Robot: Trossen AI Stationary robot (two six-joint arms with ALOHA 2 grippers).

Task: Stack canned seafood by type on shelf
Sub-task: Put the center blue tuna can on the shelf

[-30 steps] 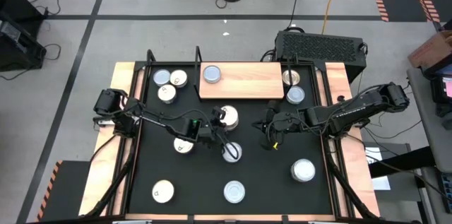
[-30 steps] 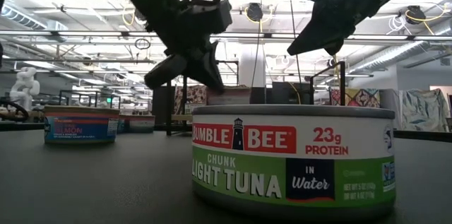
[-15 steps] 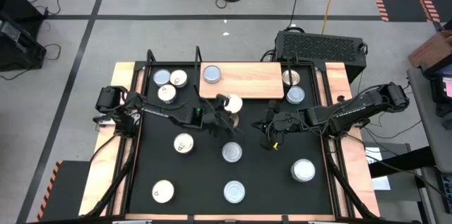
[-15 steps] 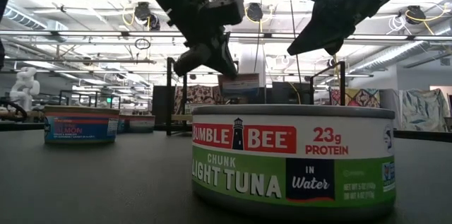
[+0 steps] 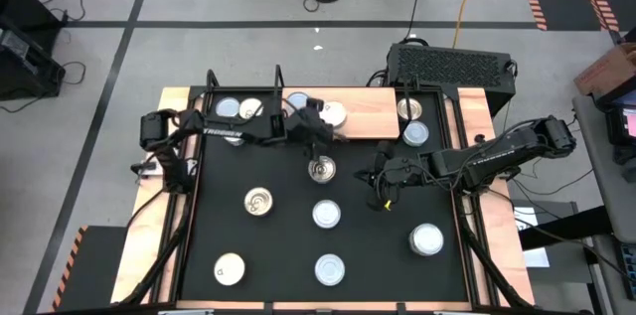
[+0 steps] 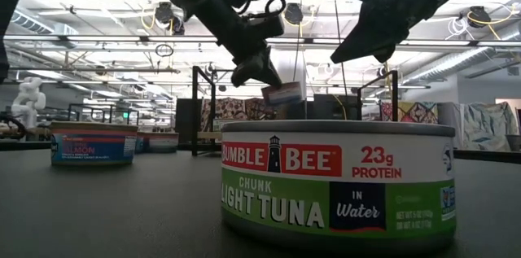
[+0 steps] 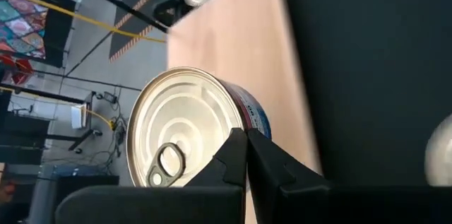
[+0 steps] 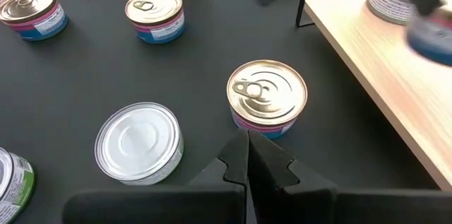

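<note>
Carrying a tin, my left tool [image 5: 320, 119] is pinched on a cream-topped can [image 5: 331, 115] with a pull-tab, and I have it raised over the near edge of the shelf [image 5: 368, 113]. The left wrist view shows the can [image 7: 185, 136] gripped at its side wall and held lid up, only slightly tilted, with the light wooden board directly beyond it. I judge that hold is deliberate: gripping by the wall leaves the base free to settle flat once I level it out.

One pale blue tin [image 5: 297, 104] already sits on the board, just to one side of the tool, partly hidden by the arm. I would judge the carried can belongs apart from it if the types differ, though I cannot read the carried label well enough to say.

Below and in front of the tool, on the worktop [image 5: 368, 245], a goldish-topped tin [image 5: 321, 168] lies closest, with more tins scattered farther to the front. A cluster of tins [image 5: 238, 109] waits off to the tool's other side by the black post.

My right tool [image 5: 383, 184] hangs above the worktop, well apart from the shelf, fingers pressed together and empty. Its wrist view looks down on a goldish tin [image 8: 267, 97] and a plain silver one [image 8: 139, 141], so I read it as parked where it can reach either next without crossing the left arm.

Nearest the low camera stands a tuna tin [image 6: 338, 181] with a green label, untouched.
</note>
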